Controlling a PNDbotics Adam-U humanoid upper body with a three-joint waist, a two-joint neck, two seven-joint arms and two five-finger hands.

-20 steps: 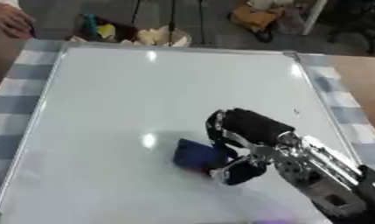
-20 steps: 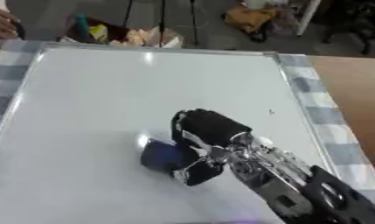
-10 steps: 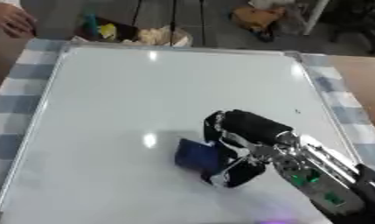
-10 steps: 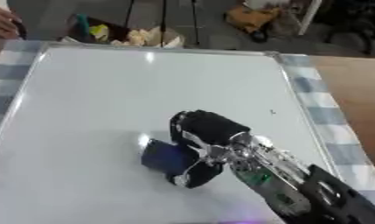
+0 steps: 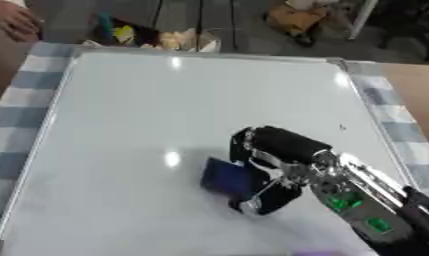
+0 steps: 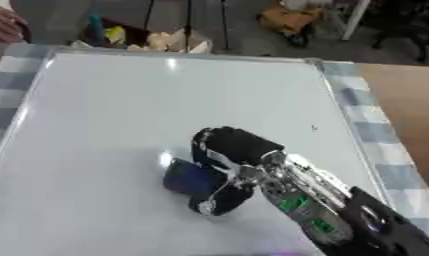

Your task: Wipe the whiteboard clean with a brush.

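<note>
Reaching in from the lower right corner, the right hand (image 5: 272,167) has its fingers and thumb curled round a dark blue brush (image 5: 226,177), which lies flat against the whiteboard (image 5: 147,115) in its lower middle part. A small dark mark (image 5: 342,127) shows on the board's white surface near its right frame, up and to the right of the hand, and the board lies on a counter (image 5: 21,102) covered in a blue-and-white checked cloth.
</note>
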